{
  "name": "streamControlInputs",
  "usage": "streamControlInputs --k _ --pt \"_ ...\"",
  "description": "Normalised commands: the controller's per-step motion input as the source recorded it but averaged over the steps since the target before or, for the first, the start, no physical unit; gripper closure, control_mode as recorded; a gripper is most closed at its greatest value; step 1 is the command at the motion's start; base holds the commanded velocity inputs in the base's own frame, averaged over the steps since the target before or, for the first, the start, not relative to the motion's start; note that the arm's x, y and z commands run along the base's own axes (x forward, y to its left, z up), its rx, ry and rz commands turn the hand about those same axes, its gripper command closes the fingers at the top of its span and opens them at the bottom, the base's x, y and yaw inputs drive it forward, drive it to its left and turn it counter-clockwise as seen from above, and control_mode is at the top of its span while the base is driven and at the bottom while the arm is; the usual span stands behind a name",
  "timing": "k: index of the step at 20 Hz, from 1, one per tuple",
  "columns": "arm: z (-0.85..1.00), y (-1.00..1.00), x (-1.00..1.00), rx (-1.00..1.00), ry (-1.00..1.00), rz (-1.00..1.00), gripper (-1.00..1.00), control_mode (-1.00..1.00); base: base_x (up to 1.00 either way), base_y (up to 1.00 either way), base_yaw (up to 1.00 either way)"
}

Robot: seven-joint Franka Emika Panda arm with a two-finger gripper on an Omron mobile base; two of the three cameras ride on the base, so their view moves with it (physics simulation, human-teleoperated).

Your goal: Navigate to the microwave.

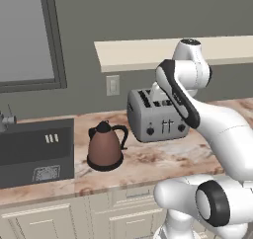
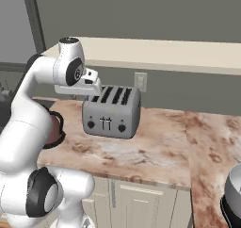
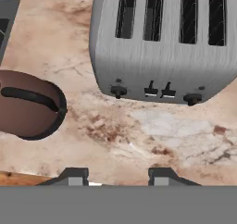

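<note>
The tool (image 3: 115, 174) hangs above the marbled tabletop (image 3: 139, 140), its fingertips (image 3: 74, 176) spread apart, grasping and touching nothing. A silver toaster (image 3: 162, 47) stands ahead, a brown kettle (image 3: 28, 109) beside it. The microwave appears in none of these frames.

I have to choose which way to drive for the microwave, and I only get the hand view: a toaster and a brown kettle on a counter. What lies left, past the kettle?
Observer: A dark sink is set into the counter left of the kettle, under a window.
Operator: And right of the toaster?
Observer: The counter runs on past the toaster and turns toward the base. A dark rounded thing stands there, cut off by the frame.
Operator: Anything above the toaster?
Observer: A pale shelf along the wall, with an outlet beneath it.
</note>
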Motion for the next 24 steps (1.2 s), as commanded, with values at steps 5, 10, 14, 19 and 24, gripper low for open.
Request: streamControlInputs --k 5,10,14,19,24 --pt "-0.23 -0.01 -0.48 0.00 0.00 0.00 -1.00 -1.00 0.00 0.00 0.00" --pt "-0.32 -0.01 -0.78 0.00 0.00 0.00 -1.00 -1.00 0.00 0.00 0.00" --pt "-0.03 -0.11 -0.15 0.00 0.00 0.00 -1.00 -1.00 0.00 0.00 0.00" --pt "0.00 0.00 0.00 0.00 0.00 0.00 -1.00 1.00 -0.77 0.09 0.13" --pt "0.00 0.00 0.00 0.00 0.00 0.00 -1.00 1.00 -0.39 0.67 0.58"
